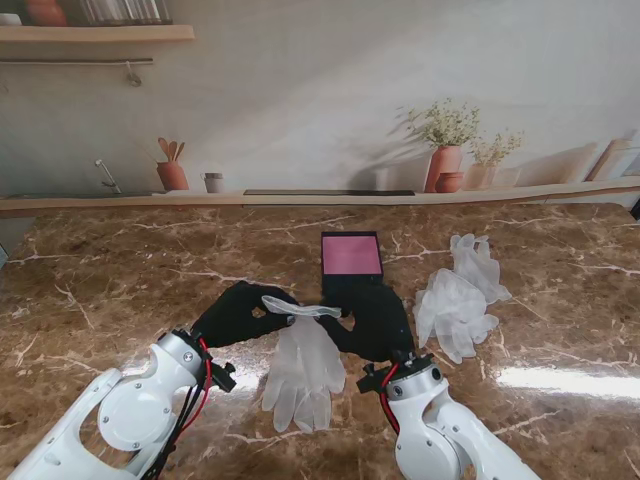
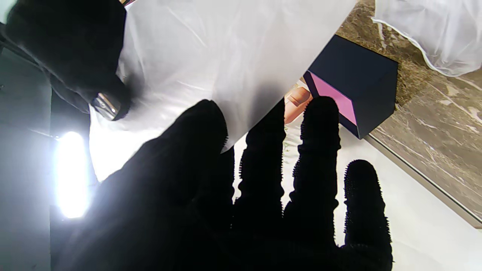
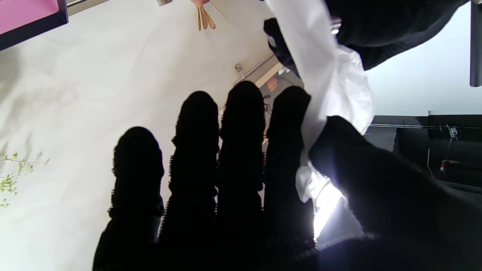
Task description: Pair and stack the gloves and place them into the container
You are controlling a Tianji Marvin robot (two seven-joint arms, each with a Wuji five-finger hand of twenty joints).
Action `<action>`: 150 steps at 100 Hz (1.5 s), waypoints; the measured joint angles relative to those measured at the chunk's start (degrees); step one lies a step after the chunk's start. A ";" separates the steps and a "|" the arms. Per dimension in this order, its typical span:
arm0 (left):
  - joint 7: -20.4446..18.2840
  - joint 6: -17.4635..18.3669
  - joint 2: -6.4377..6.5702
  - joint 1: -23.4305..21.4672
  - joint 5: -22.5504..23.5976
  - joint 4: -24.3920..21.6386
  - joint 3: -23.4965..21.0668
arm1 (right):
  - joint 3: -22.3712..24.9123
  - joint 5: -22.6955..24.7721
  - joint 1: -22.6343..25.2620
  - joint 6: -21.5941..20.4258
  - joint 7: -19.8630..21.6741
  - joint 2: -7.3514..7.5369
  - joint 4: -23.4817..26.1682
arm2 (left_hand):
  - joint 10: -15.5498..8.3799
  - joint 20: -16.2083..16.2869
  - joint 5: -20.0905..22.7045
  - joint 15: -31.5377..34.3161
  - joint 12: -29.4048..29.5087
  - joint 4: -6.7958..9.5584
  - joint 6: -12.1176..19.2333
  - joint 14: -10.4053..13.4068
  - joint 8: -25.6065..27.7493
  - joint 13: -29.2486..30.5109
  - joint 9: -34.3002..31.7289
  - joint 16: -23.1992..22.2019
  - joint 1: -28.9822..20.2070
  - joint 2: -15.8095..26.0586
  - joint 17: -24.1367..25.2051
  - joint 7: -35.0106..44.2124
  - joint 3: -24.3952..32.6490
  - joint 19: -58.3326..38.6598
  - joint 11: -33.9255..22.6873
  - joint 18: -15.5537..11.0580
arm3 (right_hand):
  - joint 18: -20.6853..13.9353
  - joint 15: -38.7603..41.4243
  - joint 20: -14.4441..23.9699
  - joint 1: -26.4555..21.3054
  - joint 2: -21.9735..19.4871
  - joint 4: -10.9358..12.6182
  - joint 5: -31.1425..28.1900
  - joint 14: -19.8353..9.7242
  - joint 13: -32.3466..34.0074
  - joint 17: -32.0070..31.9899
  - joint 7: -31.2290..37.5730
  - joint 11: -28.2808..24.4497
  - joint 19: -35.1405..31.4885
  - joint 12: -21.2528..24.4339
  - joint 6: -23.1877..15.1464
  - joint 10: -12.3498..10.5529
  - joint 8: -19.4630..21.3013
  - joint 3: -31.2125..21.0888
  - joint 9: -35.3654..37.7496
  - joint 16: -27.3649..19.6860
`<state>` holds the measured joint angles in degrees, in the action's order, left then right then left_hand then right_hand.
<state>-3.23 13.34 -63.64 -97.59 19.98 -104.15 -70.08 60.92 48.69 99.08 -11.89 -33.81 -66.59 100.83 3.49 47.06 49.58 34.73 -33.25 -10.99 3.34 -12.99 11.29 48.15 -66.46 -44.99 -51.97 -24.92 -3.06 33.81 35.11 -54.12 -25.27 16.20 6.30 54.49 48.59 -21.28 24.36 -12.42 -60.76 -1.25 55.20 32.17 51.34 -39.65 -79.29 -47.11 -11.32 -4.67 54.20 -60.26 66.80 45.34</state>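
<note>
Left hand (image 1: 238, 312) and right hand (image 1: 378, 320) both pinch the cuff of one translucent glove (image 1: 302, 362), hanging centre. Container (image 1: 351, 258) at 12 o'clock; glove pile (image 1: 460, 298) at 2 o'clock.

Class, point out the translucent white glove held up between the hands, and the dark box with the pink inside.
translucent white glove (image 1: 303, 362), stand view, palm.
dark box with the pink inside (image 1: 351, 256), stand view, pink floor.

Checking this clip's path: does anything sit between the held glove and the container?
Nothing visible does. The held glove hangs from both hands, left hand and right hand, just short of the container; the other gloves lie off to the right.
</note>
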 measured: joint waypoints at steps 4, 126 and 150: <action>-0.18 0.13 0.10 0.00 0.31 0.00 -0.15 | 0.13 -0.06 0.12 -0.02 0.28 0.00 0.14 | -0.12 0.00 -0.01 0.00 0.00 0.01 -0.01 0.00 0.68 0.00 0.00 0.00 0.00 0.00 0.00 -0.10 0.00 0.00 0.60 0.00 | 0.00 0.04 0.00 0.03 0.00 0.00 0.00 0.00 0.00 0.42 0.01 -0.35 -0.04 -0.13 0.00 0.01 0.04 0.00 -0.27 0.02; -18.68 7.98 4.54 -12.19 -5.65 -9.07 -9.54 | 7.27 -5.73 13.60 -6.93 19.14 2.61 12.83 | -0.19 0.04 3.77 0.90 7.92 0.06 -3.54 0.01 -1.05 4.12 -4.63 0.99 0.00 -2.39 -2.50 11.71 -4.51 -1.65 -0.15 1.21 | 0.13 2.72 0.01 1.48 2.35 1.15 -1.22 0.55 0.87 2.51 0.04 -1.75 -2.81 -2.41 -0.24 0.68 3.77 -2.64 1.68 1.40; -18.70 5.90 4.71 -12.12 -5.11 -7.46 -9.21 | 5.09 -6.85 11.73 -3.05 21.32 2.95 11.29 | -0.19 -0.50 3.77 0.89 8.23 0.06 -3.57 0.01 -1.05 4.12 -4.63 0.99 -0.01 -1.82 -2.50 11.73 -4.54 -1.65 -0.15 1.21 | 0.13 2.73 0.01 1.48 2.35 1.15 -1.22 0.58 0.87 2.52 0.04 -1.44 -2.85 -2.43 -0.23 0.70 3.73 -2.64 1.68 1.40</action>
<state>-21.93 19.24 -58.93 -109.72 14.86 -111.62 -79.29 66.02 41.84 110.81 -14.94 -12.49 -63.64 112.12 3.30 46.57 53.35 35.62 -25.02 -10.93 -0.23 -12.98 10.24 52.27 -71.09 -44.01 -51.97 -26.74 -5.56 45.53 30.57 -55.77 -25.42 17.41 6.44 57.21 48.59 -19.80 26.71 -11.28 -61.98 -0.67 56.06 34.68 51.38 -41.09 -82.14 -49.54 -11.55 -3.97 57.94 -62.90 68.48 46.74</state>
